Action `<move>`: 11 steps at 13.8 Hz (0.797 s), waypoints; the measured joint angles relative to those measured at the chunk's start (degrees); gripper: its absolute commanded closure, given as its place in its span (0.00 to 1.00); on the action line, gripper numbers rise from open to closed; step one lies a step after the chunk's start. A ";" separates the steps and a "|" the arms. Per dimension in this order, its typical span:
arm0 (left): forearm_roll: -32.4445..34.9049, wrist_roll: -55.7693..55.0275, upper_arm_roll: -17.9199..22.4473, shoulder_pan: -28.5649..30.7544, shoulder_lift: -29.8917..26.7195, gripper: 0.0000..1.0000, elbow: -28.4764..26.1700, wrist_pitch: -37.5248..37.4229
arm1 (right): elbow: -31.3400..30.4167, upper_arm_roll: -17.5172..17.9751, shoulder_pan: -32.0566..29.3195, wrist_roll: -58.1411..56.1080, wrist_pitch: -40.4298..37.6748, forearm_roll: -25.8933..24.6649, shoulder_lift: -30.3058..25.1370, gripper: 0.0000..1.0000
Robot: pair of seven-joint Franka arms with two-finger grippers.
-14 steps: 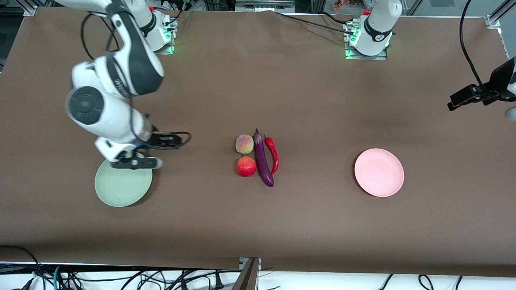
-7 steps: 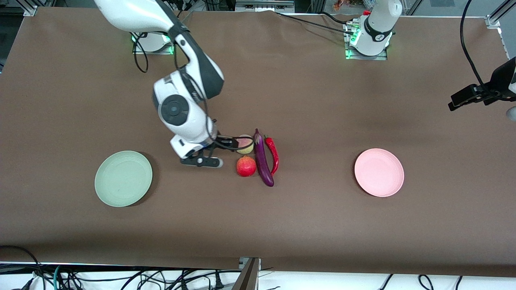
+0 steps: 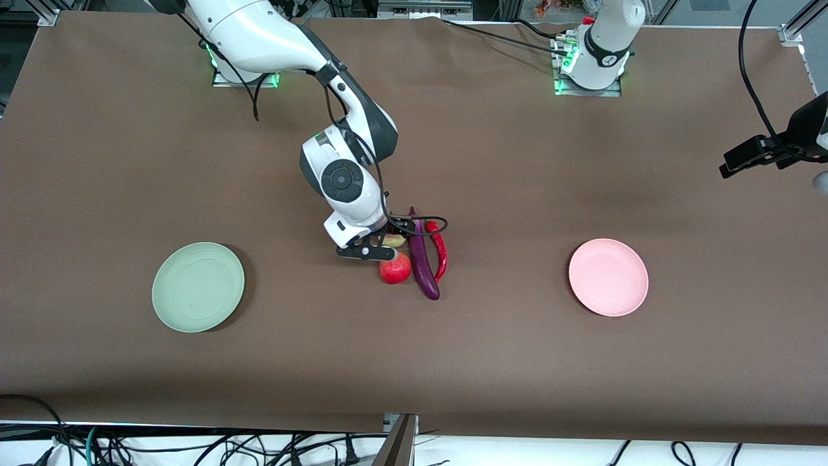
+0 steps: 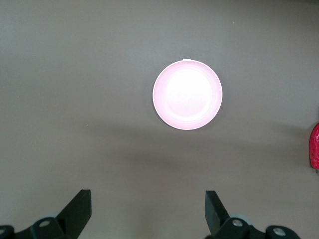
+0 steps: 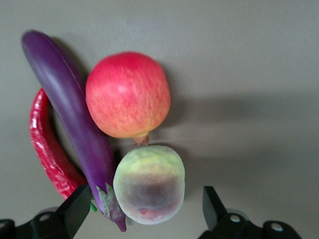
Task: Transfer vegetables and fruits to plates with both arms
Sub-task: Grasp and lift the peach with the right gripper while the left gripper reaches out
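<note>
The peach [image 5: 149, 184] lies at table centre, touching the red fruit [image 3: 395, 268] nearer the camera and beside the eggplant [image 3: 422, 262] and chili pepper [image 3: 440, 251]. Within the last second the right gripper [image 5: 142, 211] travelled from over the green plate [image 3: 198, 287] to above the peach, fingers apart; a grasp appears imminent. Both plates are empty. The left gripper [image 4: 147, 211] waits open, high up behind the pink plate [image 4: 187, 94].

Brown table [image 3: 491, 162] w/ 2 plates & 4 produce items.

Green plate [image 3: 198, 287] toward right arm's end, pink plate [image 3: 608, 277] toward left arm's end, well apart. Between them, mid-table cluster: peach [image 3: 392, 240], red fruit [image 3: 395, 268] just nearer the front cam, touching it; eggplant [image 3: 422, 260] alongside both, chili [image 3: 439, 250] against eggplant on pink-plate side.
</note>
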 measured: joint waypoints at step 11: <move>-5.09 1.79 -1.52 -0.96 5.08 0.00 -0.03 2.67 | 0.00 -0.27 1.23 -0.01 4.95 -0.27 3.98 0.27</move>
